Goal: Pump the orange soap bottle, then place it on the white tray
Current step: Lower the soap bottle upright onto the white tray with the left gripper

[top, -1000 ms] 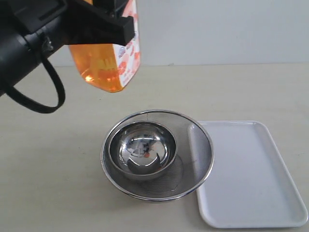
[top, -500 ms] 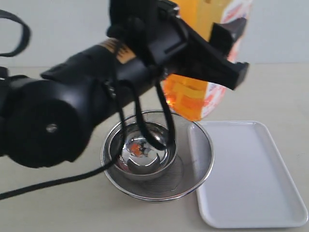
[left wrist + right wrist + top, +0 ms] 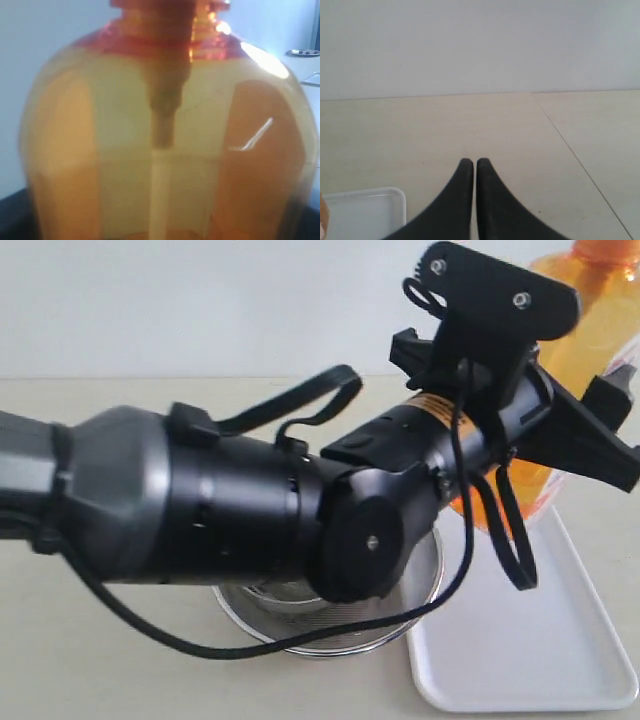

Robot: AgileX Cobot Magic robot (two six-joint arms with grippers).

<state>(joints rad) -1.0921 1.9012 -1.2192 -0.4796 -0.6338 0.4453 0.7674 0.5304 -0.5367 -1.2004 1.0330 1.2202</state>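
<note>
Bottle: the orange soap bottle is held at the right rear, over the far end of the white tray. Its base is in the air, not touching the tray.
Left gripper: the left gripper is clamped on the bottle body, with one black finger laid across its front.
Left wrist view: filled by the bottle; a white tube is seen inside.
Right gripper: the right gripper is pressed together with nothing held, above the desk. A tray corner is seen near it.
Strainer: the steel mesh strainer is mostly covered by the left arm, just beside the tray.
</note>
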